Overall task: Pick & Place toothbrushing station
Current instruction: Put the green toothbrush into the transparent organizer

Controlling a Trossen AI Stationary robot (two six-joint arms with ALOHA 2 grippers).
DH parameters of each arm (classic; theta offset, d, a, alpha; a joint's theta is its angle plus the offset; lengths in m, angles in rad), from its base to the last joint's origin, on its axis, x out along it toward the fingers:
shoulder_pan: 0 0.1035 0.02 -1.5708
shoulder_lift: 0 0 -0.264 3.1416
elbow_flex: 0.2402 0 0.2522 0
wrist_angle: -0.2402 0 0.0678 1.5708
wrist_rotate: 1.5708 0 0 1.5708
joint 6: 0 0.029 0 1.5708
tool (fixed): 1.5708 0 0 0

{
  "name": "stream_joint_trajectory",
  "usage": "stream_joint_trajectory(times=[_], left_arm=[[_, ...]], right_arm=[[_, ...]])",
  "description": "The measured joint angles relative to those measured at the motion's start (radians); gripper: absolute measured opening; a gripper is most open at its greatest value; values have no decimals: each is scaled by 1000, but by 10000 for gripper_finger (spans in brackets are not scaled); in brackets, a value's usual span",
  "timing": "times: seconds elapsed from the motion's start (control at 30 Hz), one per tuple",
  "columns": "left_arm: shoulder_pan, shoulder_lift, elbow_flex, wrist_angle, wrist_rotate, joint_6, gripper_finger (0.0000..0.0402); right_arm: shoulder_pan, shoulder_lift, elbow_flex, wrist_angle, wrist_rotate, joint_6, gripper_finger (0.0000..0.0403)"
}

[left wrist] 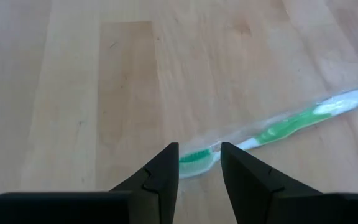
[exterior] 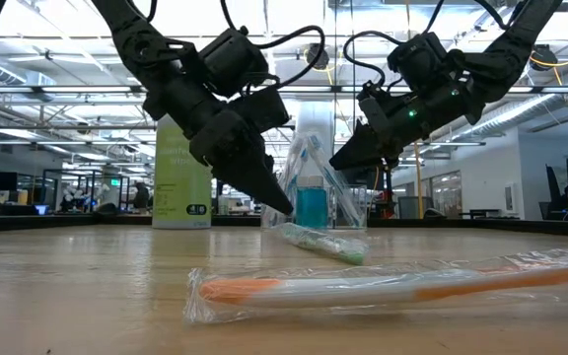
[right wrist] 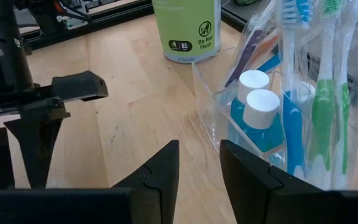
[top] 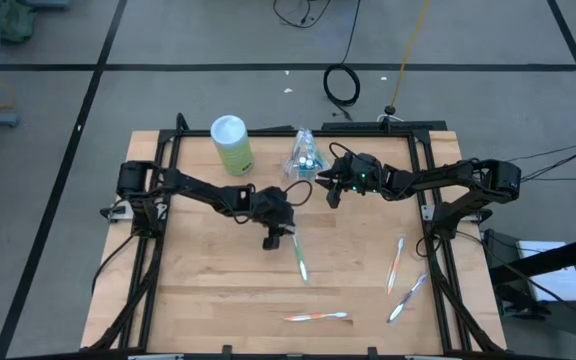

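Hovering with its fingers parted and empty, our left gripper sits right over the brush end of the wrapped green toothbrush lying mid-table. Our right gripper, also parted and empty, hangs beside the clear container holding upright toothbrushes and blue tubes near the table's far edge.

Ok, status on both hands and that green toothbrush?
Left hand open, straddling the head of the green toothbrush, nothing gripped. Right hand open and empty beside the clear holder. Nothing in the way.

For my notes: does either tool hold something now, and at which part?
Nothing is held. The left tool stands open over the green wrapped toothbrush's head.
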Motion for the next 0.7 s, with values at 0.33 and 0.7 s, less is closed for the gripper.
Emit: stream_joint_trajectory(times=[0.33,0.7], left_arm=[[1,3,0,-47,-87,7,124],[1,4,0,-77,-37,13,124]], right_arm=[[0,0,0,0,0,0,112],[0,0,0,0,0,0,112]])
